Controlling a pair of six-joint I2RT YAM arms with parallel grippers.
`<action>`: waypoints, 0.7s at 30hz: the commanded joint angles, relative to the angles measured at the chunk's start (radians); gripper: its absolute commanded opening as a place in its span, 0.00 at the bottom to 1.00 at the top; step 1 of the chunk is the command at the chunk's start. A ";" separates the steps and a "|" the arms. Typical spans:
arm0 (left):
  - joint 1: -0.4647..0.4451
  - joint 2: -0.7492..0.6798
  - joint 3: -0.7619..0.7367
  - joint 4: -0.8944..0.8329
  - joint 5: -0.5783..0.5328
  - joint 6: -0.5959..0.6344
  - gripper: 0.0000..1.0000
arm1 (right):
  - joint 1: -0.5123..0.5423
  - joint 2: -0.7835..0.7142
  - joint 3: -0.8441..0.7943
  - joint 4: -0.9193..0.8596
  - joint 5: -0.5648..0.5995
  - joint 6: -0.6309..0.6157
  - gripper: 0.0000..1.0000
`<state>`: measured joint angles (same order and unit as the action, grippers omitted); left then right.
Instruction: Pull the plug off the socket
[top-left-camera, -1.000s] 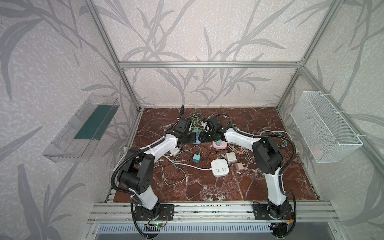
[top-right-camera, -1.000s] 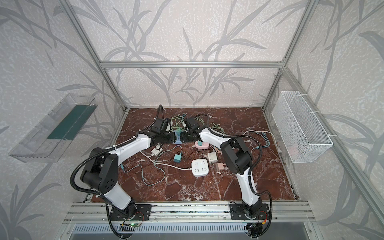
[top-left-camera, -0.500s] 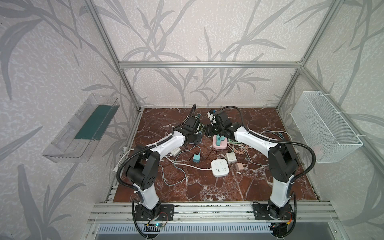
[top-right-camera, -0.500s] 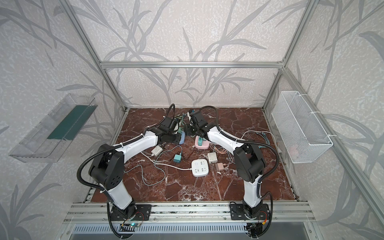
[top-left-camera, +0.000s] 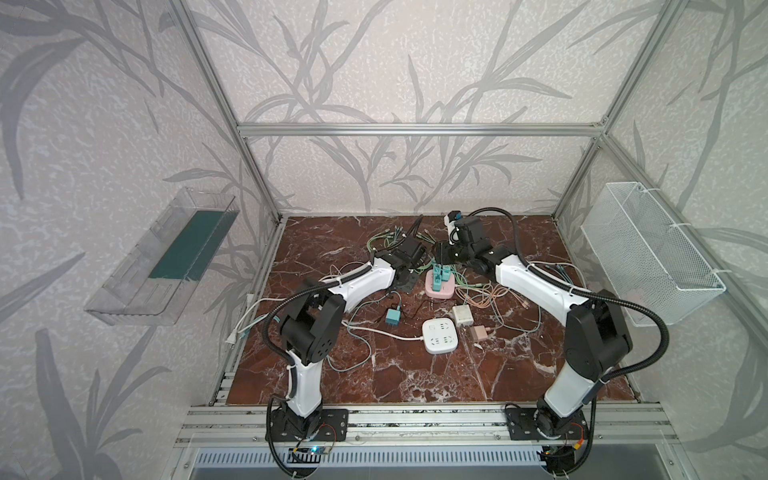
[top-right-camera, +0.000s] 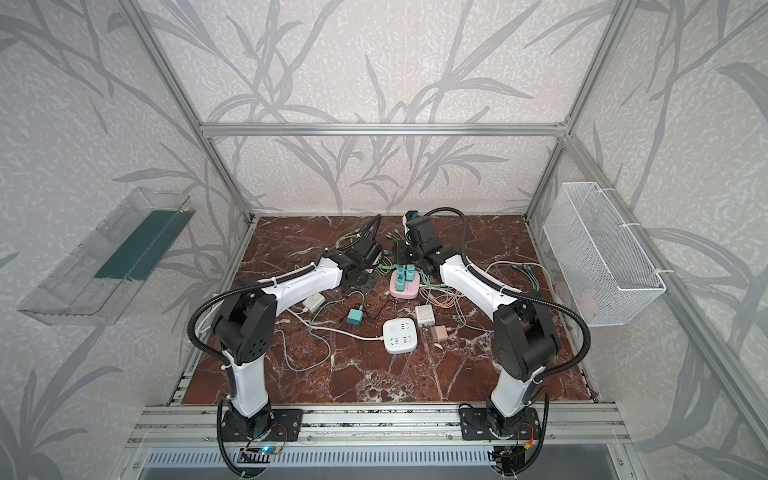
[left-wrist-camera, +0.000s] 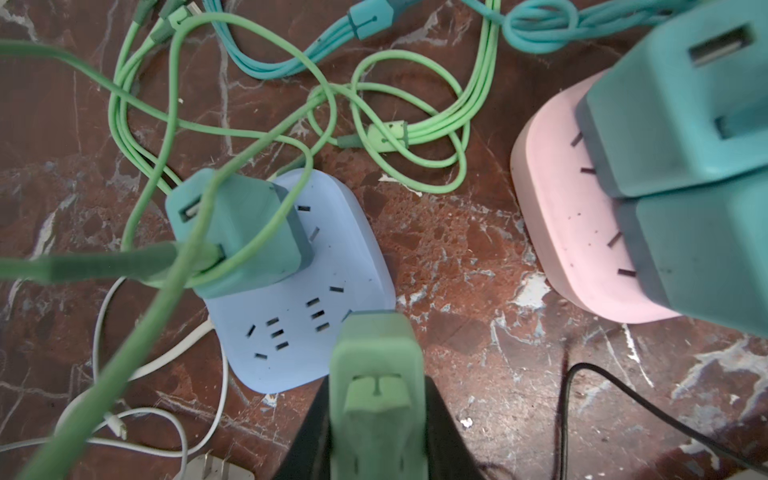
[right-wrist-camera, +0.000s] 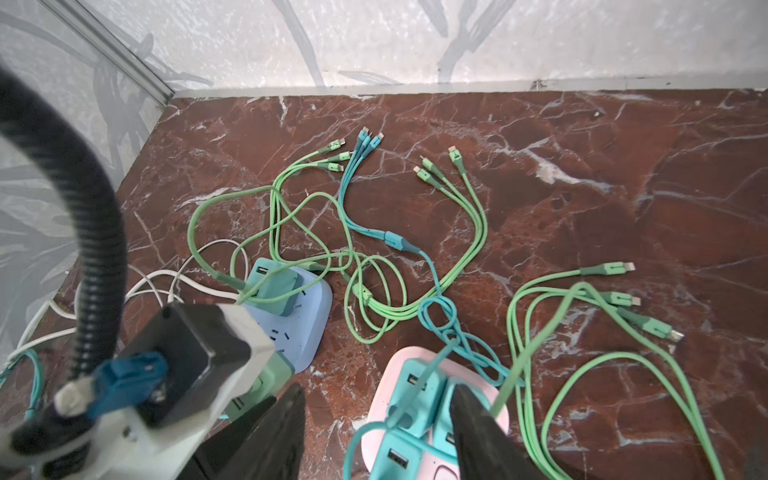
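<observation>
Change noted: over the last second the right arm has lifted away from the left wrist and swung round, so the right hand (right-wrist-camera: 376, 392) now stands over the pink socket (top-left-camera: 441, 291). The left arm has also swung clearly to the right.

Right hand: fingers (right-wrist-camera: 478, 432) spread and tilted well off straight down, with the teal plugs (right-wrist-camera: 409, 395) seated in the pink socket directly below and between them. Contact with a plug cannot be confirmed.

Left hand (left-wrist-camera: 376, 386): pinching a pale green plug (left-wrist-camera: 374, 340) between its jaws. The plug hangs at the edge of the blue socket (left-wrist-camera: 345, 253), just under the hand. It appears to be out of the slots, though its pins are hidden. Another teal plug (left-wrist-camera: 241, 237) sits in the blue socket ahead of the hand, looped by green cable (left-wrist-camera: 249, 153).

Assessment: the step in hand is the left hand taking the pale green plug away from the blue socket; no pull has begun on the pink socket. A pull there by the right hand would call for lowering until one plug alone sits between the fingers, closing firmly and drawing straight up. The pink socket lies loose on the counter (top-left-camera: 415, 374) and may rise with the plug. The plugs stand touching, so two may be caught.
</observation>
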<state>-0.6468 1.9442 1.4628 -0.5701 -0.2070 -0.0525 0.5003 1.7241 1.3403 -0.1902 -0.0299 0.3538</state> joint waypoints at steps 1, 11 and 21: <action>-0.022 0.028 0.034 -0.069 -0.070 0.028 0.19 | -0.013 -0.046 -0.015 0.003 0.016 -0.016 0.57; -0.069 0.098 0.082 -0.123 -0.166 0.010 0.20 | -0.031 -0.046 -0.032 -0.007 0.008 -0.018 0.57; -0.071 0.127 0.071 -0.127 -0.224 -0.010 0.23 | -0.034 -0.035 -0.028 -0.012 -0.007 -0.009 0.57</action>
<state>-0.7136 2.0407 1.5124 -0.6662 -0.3748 -0.0555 0.4702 1.7123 1.3155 -0.1921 -0.0277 0.3466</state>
